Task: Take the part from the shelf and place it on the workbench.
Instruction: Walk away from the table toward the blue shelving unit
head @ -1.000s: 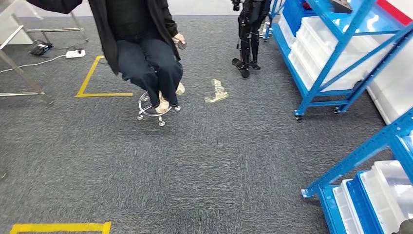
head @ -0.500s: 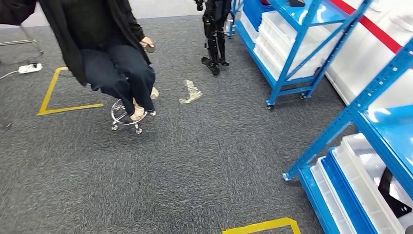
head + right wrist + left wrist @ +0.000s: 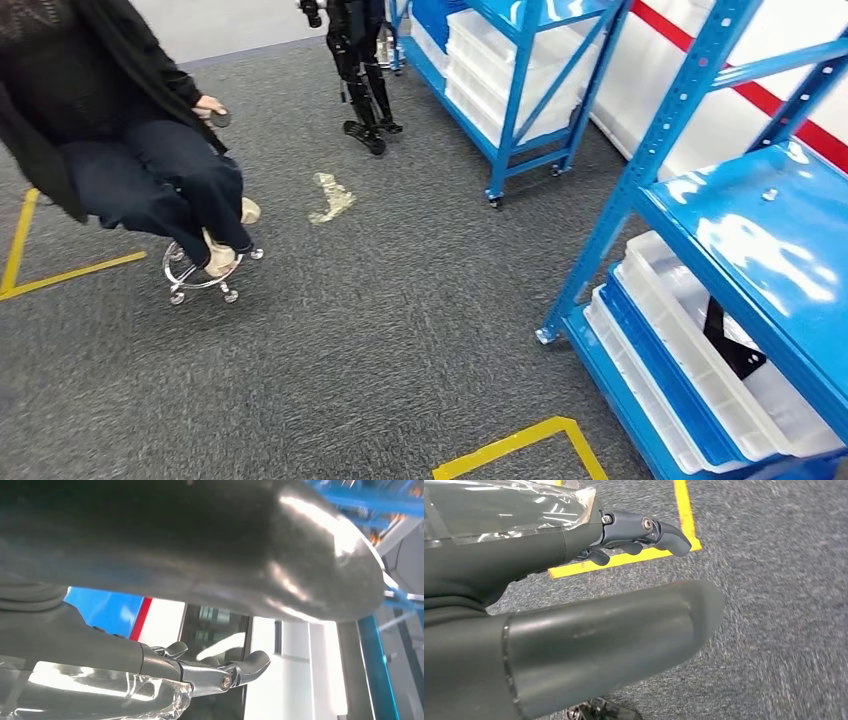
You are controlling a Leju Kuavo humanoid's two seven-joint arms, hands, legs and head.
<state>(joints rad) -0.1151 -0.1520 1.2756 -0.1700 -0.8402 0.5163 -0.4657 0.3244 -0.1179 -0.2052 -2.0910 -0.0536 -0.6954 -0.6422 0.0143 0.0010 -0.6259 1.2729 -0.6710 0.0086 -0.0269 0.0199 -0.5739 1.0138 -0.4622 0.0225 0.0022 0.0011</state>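
A flat black part lies in a white tray on the low level of the blue shelf at the right of the head view. My left hand hangs over grey carpet and a yellow tape line, its thumb and dark fingers apart and holding nothing. In the right wrist view my right hand is close to the blue shelf frame. Its fingers are spread from the thumb, with nothing between them.
A person sits on a wheeled stool at the left. Another robot's black legs stand at the back beside a second blue rack of white bins. Yellow floor tape and a scrap of plastic lie on the carpet.
The whole picture has swung to the right as the camera turned. The near shelf with its tray and black part has come further in, and the person has slid toward the left edge.
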